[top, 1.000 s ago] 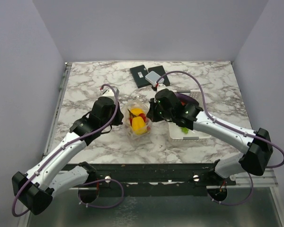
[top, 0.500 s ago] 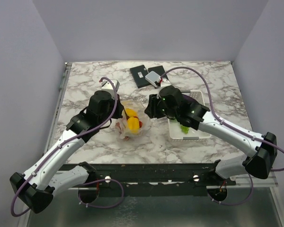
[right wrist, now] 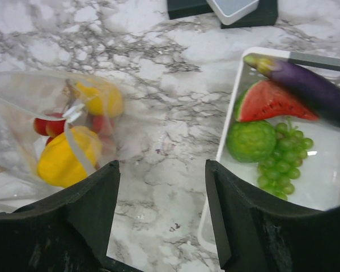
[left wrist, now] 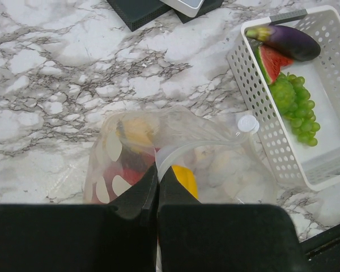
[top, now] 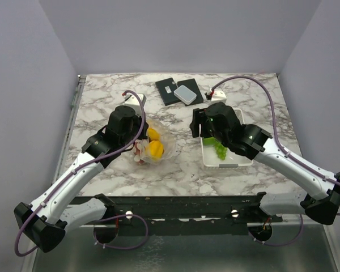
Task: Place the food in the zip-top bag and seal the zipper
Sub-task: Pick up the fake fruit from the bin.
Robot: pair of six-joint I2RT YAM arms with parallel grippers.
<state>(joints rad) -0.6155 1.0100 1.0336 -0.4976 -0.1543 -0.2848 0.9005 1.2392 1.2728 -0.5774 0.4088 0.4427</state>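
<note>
Zip-top bag point(top: 154, 148) held at one edge only, part of the food not in yet. Collapse and spill risk.
Left gripper point(left wrist: 157, 175) is pressed together on the bag film. Right gripper point(right wrist: 158, 170) is spread and empty, hovering over the desk point(top: 102, 102) between bag and basket point(top: 238, 162). The bag lies on the desk just left of the basket with the lemon point(right wrist: 62, 158) and strawberries point(right wrist: 48, 126) inside. Eggplant point(right wrist: 311, 90), watermelon slice point(right wrist: 269, 102) and grapes point(right wrist: 283, 164) sit in the basket. Long axis runs roughly left-right, from the pinch toward the basket. The mouth looks to face the basket side, but the clear film makes that unsure. My read on risks: a single pinch lets the mouth sag shut, so the next piece would shove the bag along. The lemon could roll out. The zipper point(right wrist: 76, 139) is curled, so it may seal misaligned.
</note>
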